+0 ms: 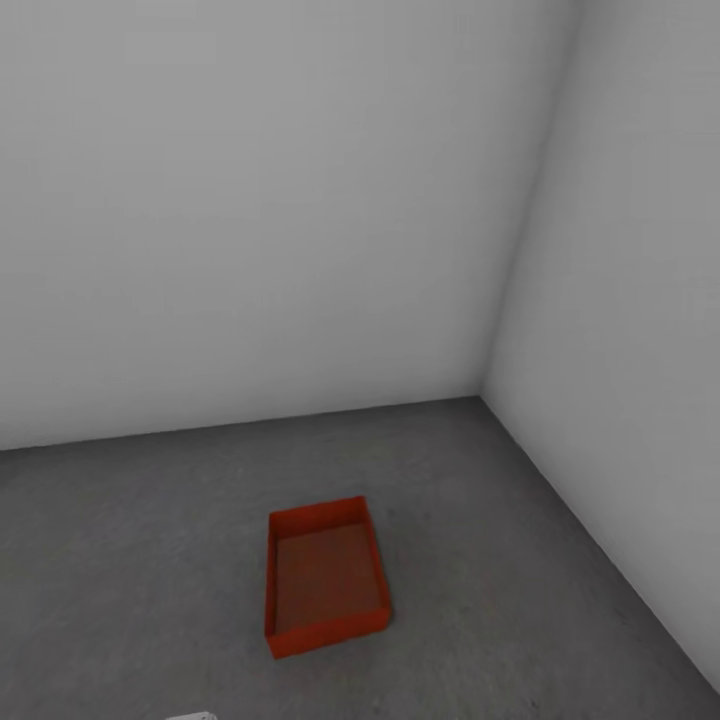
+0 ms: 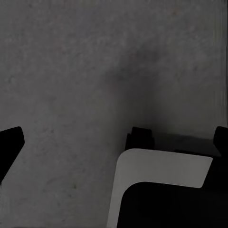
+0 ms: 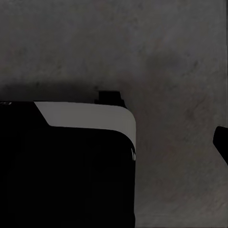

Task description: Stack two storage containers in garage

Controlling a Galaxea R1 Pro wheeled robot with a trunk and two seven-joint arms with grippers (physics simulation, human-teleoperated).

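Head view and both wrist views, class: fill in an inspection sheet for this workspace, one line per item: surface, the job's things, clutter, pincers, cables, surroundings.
Surface: flat dark grey mottled concrete-like floor, seen in the head view and under both wrist cameras.
Job's things: one lidless red-orange rectangular storage container resting on the floor near the corner, upright, nothing inside it, nothing stacked on it.
Clutter: nothing seen.
Pincers: a dark fingertip of the left pincer and one of the right pincer sit at the picture edges; nothing between them; open or shut cannot be told.
Cables: nothing seen.
Surroundings: two plain white walls meeting in a corner; the robot's own white-and-black body shows below each wrist camera.
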